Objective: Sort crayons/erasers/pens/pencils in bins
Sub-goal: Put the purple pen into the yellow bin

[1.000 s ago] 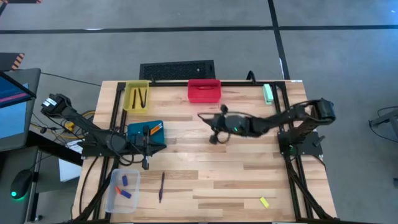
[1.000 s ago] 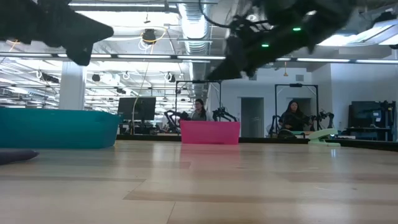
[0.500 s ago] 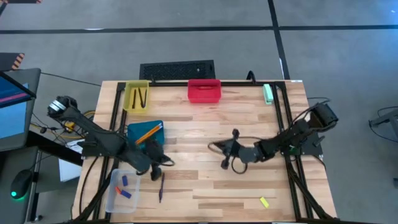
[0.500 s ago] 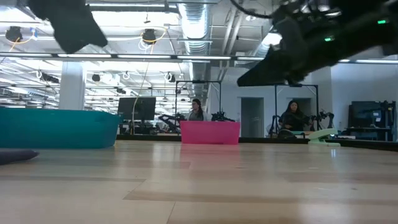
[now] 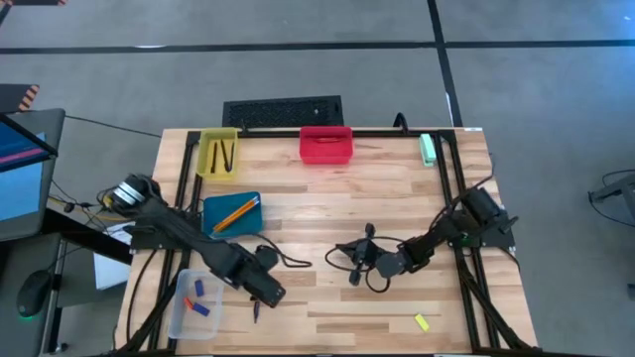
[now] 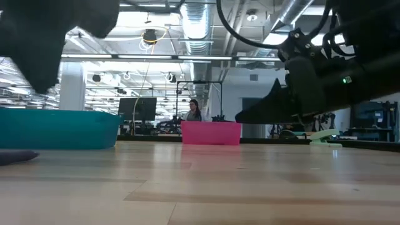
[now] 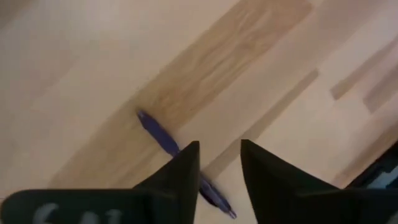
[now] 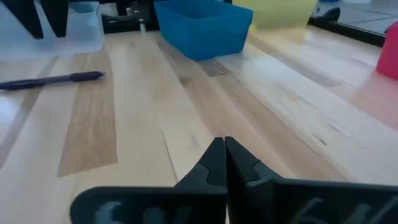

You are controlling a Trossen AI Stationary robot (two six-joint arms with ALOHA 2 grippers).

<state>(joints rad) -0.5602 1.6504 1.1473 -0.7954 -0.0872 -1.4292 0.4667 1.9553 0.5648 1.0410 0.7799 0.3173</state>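
A purple pen [image 5: 256, 307] [image 7: 160, 135] lies flat on the wooden table near its front edge. My left gripper [image 5: 266, 292] [image 7: 219, 163] hangs just above it, pointing down, open, and clear of the pen; one finger hides part of the pen. My right gripper [image 5: 354, 263] [image 8: 225, 155] is shut on nothing, low over the table's middle and pointing toward the left. The yellow bin [image 5: 218, 156] holds dark pens. Orange pencils lie in the teal bin [image 5: 231, 213]. The clear bin [image 5: 195, 302] holds erasers. The red bin [image 5: 326, 144] stands at the back.
A yellow eraser [image 5: 422, 322] lies near the table's front right corner, and a pale green object [image 5: 428, 149] at the back right. A black keyboard [image 5: 283, 111] sits behind the table. People sit in the room beyond the red bin [image 6: 210, 132].
My left gripper has left the teal bin, uncovering the pencils in it, and gone toward the table's near edge to stand over the purple pen, tipping to point down. My right gripper has swung from in front of the red bin toward the near edge and sunk lower, still shut.
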